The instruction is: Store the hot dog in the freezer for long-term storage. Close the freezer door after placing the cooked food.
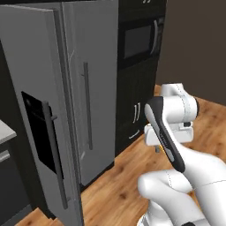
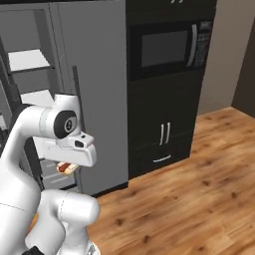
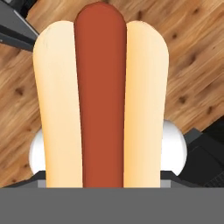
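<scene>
Tool (image 2: 69, 170): clamped on hot dog (image 3: 100, 100). Advice: carry level past freezer door (image 1: 39, 114) onto a freezer (image 2: 30, 79) shelf.

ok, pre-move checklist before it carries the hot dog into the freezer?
1. Hot dog in the pincer: ok, it sits right at the hand, over the wood floor.
2. Finger contact on the bun: cannot tell, fingertips hidden.
3. Freezer door open: ok, swung partway.
4. Freezer shelves reachable: ok, white shelves exposed.
5. Free shelf spot: cannot tell, arm blocks the lower shelves.
</scene>
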